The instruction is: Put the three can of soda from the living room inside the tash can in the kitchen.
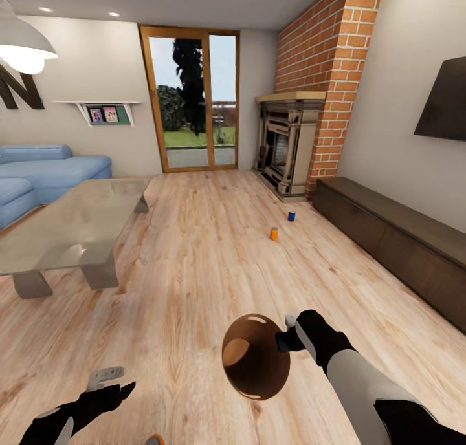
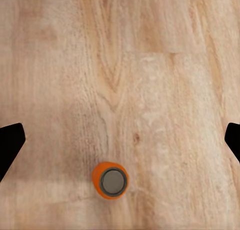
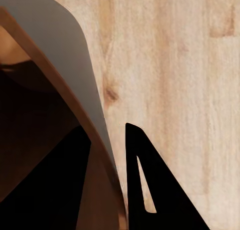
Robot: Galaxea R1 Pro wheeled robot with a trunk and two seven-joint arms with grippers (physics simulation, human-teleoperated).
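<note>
My right gripper [image 1: 290, 334] is shut on the rim of the tash can [image 1: 255, 358], which it holds tilted above the wood floor with the coppery inside facing the head camera. In the right wrist view the rim [image 3: 102, 135] runs between the two black fingers [image 3: 150, 185]. My left gripper [image 1: 113, 381] is open well above the floor, with an orange can of soda [image 2: 112, 180] standing upright below it, between and short of the fingers. That can's top [image 1: 155, 440] peeks in at the head view's lower edge. Farther off, an orange can [image 1: 274, 233] and a blue can [image 1: 291, 216] stand near the fireplace.
A glass-topped low table [image 1: 71, 228] and a blue sofa [image 1: 45, 173] lie to the left. The brick fireplace [image 1: 288, 147] and a long dark cabinet [image 1: 395, 231] line the right wall under a black TV [image 1: 446, 102]. A glass door [image 1: 191, 102] is straight ahead.
</note>
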